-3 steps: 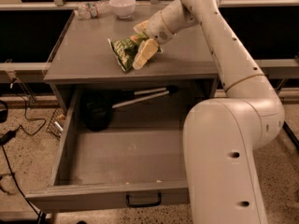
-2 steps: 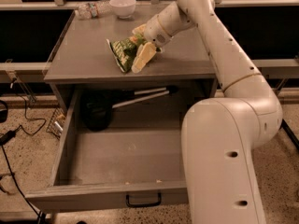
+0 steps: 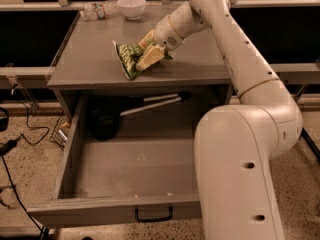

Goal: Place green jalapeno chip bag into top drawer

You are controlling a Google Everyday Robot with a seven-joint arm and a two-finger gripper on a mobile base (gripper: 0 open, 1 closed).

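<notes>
The green jalapeno chip bag [image 3: 129, 59] lies crumpled near the middle of the grey cabinet top [image 3: 85, 64], close to its front edge. My gripper [image 3: 143, 53] reaches in from the right, its cream fingers [image 3: 150, 58] closing over the bag's right end, which rests low on the top. The top drawer [image 3: 115, 204] is pulled wide open below, its black pull handle [image 3: 153, 215] facing the front. My arm hides the drawer's right side.
A black ladle-like utensil [image 3: 102, 124] with a long pale handle [image 3: 150, 104] lies at the drawer's back left. A white bowl [image 3: 132, 6] and a clear plastic bottle [image 3: 97, 10] are at the back of the cabinet top. Cables [image 3: 15, 144] lie on the floor at left.
My gripper and the bag have shifted slightly to the left and towards the cabinet's front edge. The drawer has not moved.
</notes>
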